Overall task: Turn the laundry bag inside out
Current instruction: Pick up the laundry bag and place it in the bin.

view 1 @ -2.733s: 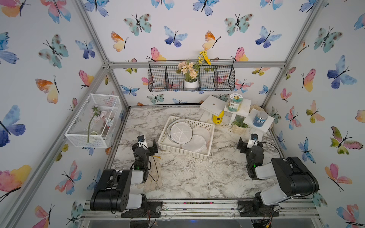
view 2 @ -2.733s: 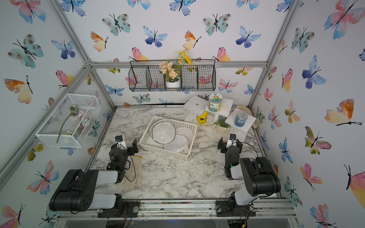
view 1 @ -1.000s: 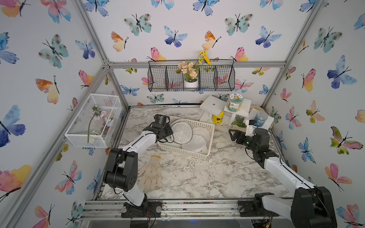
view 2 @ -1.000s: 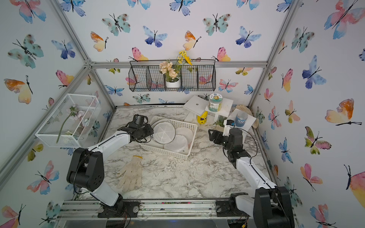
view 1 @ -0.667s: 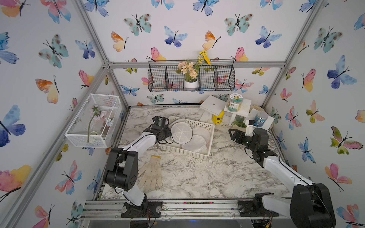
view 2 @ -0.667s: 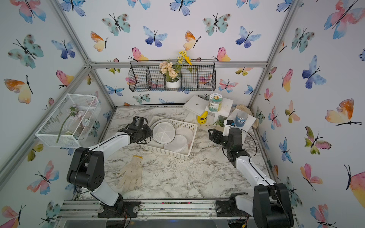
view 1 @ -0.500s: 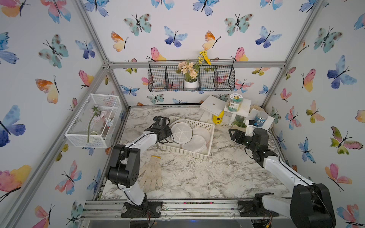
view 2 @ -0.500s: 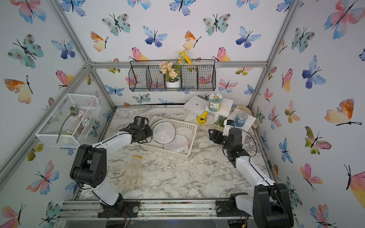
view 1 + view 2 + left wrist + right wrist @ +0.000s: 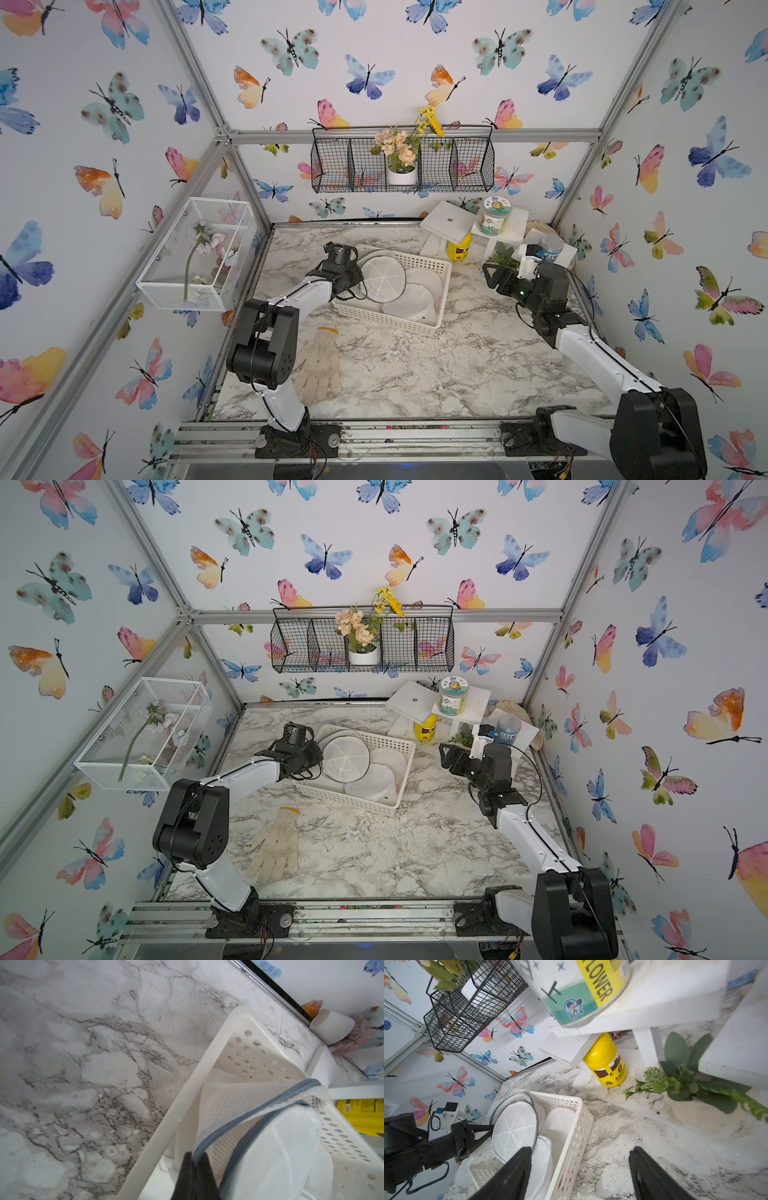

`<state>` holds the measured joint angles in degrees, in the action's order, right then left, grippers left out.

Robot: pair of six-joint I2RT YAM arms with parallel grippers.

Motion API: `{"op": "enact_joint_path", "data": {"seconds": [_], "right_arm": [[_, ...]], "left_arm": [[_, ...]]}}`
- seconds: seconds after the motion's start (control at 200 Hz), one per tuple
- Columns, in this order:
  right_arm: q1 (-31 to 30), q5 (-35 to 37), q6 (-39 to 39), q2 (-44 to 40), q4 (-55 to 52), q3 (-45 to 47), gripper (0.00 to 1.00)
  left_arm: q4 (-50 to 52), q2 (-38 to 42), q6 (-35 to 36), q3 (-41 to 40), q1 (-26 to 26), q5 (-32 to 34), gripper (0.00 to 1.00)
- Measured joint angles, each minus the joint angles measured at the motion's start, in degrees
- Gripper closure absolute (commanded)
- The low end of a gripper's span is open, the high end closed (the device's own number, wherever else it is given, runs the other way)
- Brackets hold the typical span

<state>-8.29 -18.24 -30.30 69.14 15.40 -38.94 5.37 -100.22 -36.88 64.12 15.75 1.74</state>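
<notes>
The white mesh laundry bag with a grey-blue rim (image 9: pixel 270 1147) leans in the white perforated plastic basket (image 9: pixel 207 1059), its edge pinched by the left gripper (image 9: pixel 195 1156). The right gripper (image 9: pixel 581 1148) hangs spread wide near a green-and-yellow jar (image 9: pixel 591 985) labelled "FLOWER".

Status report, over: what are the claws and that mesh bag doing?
Left gripper shut on grey rim of round white mesh laundry bag. Right gripper open, apart. Bag inside white perforated basket.

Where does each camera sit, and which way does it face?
Top views: overhead at front, looking down on table; left arm, right arm show.
Left wrist: on left arm, facing basket; left gripper shut on bag rim.
Right wrist: on right arm, facing basket and jar; right gripper open.
Shared: both wrist views show bag and basket.
</notes>
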Motion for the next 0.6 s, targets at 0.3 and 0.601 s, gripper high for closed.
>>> {"op": "enact_joint_path", "data": {"seconds": [0.3,0.601], "right_arm": [[0.0,-0.37,0.59,-0.79,-1.44,-0.94,0.22],[0.0,-5.68,4.31,-1.16,-3.76,-9.57,0.22]], "left_arm": [[-5.09,8.92,9.05,-5.44,1.33,-1.07,1.0],[-15.56,30.32,26.23,-8.52,3.85,-11.19,1.0]]}}
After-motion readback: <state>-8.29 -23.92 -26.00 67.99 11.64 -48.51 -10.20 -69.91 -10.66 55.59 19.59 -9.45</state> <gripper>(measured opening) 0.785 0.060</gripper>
